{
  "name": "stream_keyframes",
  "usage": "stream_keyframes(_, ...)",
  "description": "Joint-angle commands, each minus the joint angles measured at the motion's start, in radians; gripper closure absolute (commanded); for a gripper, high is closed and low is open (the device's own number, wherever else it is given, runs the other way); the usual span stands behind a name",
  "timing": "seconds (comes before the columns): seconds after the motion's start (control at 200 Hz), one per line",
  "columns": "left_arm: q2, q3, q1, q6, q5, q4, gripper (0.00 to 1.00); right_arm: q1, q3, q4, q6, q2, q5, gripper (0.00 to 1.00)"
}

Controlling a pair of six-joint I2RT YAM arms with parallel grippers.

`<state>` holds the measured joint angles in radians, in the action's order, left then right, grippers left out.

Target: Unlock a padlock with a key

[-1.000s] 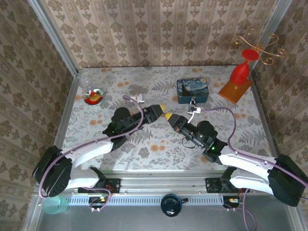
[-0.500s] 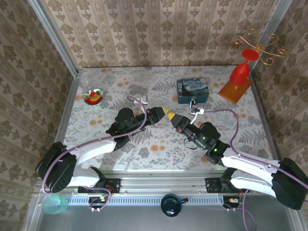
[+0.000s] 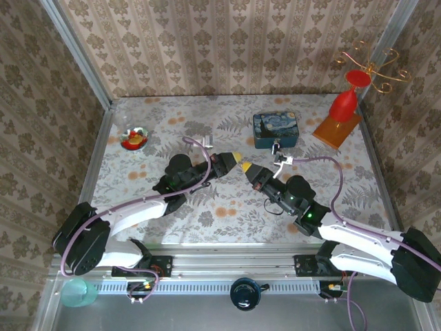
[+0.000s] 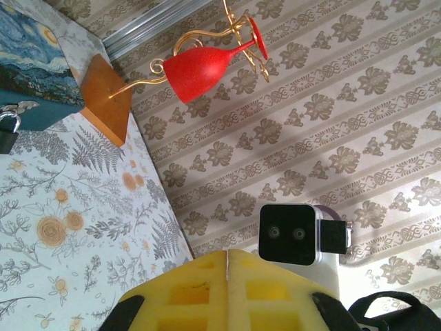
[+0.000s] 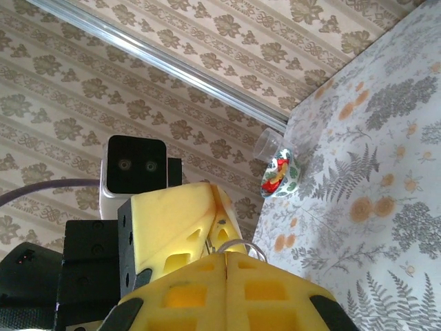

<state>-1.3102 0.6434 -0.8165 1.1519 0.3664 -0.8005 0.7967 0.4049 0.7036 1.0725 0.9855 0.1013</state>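
Over the middle of the table my left gripper (image 3: 235, 160) and right gripper (image 3: 245, 167) meet tip to tip. Both pairs of yellow jaws are pressed together, as the left wrist view (image 4: 227, 254) and the right wrist view (image 5: 226, 255) show. A thin wire ring (image 5: 242, 242) of the key arcs out of my right gripper's tips. A sliver of metal sits between my left gripper's fingers (image 5: 172, 221). The key's blade is hidden. The small dark padlock (image 3: 275, 147) hangs at the blue tin's front latch, and the left wrist view catches the padlock (image 4: 7, 132) at its left edge.
The blue starry-night tin (image 3: 275, 129) stands at the back right of centre. A red goblet (image 3: 342, 105) on a wooden base stands at the far right. A small patterned dish (image 3: 134, 138) lies at the back left, with a clear cup (image 5: 270, 145) beside it.
My left gripper's jaws have closed. Its tip has moved slightly right to meet my right gripper, which has edged back to the right. The padlock and tin have not moved.
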Motion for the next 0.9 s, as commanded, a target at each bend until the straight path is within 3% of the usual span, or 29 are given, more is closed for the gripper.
stream_keyframes(0.0,0.010,0.032,0.014,-0.058,-0.027,0.077,1.00,0.005,0.021,-0.108,-0.006,-0.042,0.065,0.80)
stream_keyframes(0.145,0.057,0.075,0.019,-0.169,-0.097,0.291,1.00,0.004,-0.013,-0.129,-0.004,-0.076,0.110,0.57)
stream_keyframes(0.25,0.074,0.096,0.018,-0.202,-0.119,0.349,1.00,0.003,-0.022,-0.133,-0.007,-0.085,0.115,0.44)
stream_keyframes(0.655,0.072,0.113,-0.029,-0.160,-0.104,0.298,1.00,0.003,-0.047,0.045,-0.026,-0.036,0.060,0.34)
stream_keyframes(0.895,0.063,0.100,-0.030,-0.120,-0.071,0.231,1.00,0.004,-0.035,0.086,-0.014,0.005,-0.007,0.36)
